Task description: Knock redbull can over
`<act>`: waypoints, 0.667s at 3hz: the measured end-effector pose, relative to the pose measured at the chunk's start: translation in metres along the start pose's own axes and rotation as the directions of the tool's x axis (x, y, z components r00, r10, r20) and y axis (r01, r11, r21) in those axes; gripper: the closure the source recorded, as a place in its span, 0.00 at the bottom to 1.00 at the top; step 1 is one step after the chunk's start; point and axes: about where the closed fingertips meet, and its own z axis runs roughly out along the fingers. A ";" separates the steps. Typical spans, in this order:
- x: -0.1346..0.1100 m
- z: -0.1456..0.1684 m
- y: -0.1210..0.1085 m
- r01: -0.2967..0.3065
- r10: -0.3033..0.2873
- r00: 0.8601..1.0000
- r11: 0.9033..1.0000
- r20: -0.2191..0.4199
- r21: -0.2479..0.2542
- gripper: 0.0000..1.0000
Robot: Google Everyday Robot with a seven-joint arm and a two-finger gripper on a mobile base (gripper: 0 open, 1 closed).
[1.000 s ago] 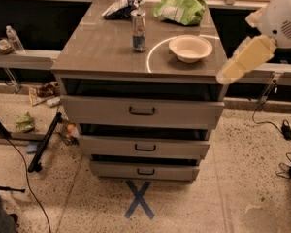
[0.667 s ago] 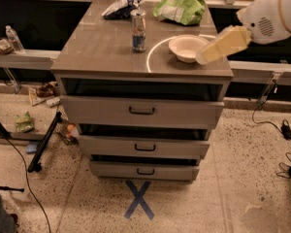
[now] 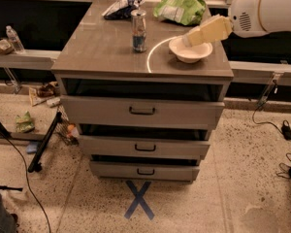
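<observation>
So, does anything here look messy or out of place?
All three drawers hang partly open, and wrappers litter the floor at left. On top, the redbull can stands upright; the gripper hovers over the white bowl.

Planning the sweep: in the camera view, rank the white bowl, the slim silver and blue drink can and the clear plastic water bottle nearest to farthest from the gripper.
1. White bowl, beneath the gripper, right side.
2. Silver and blue drink can, left, mid cabinet top.
3. Clear plastic water bottle, far left ledge.
</observation>
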 end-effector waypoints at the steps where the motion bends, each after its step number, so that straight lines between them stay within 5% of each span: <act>1: 0.000 0.000 0.000 0.000 0.000 1.000 1.000 0.000 0.000 0.00; 2: 0.001 0.021 0.006 -0.057 0.057 0.998 0.998 0.026 -0.013 0.00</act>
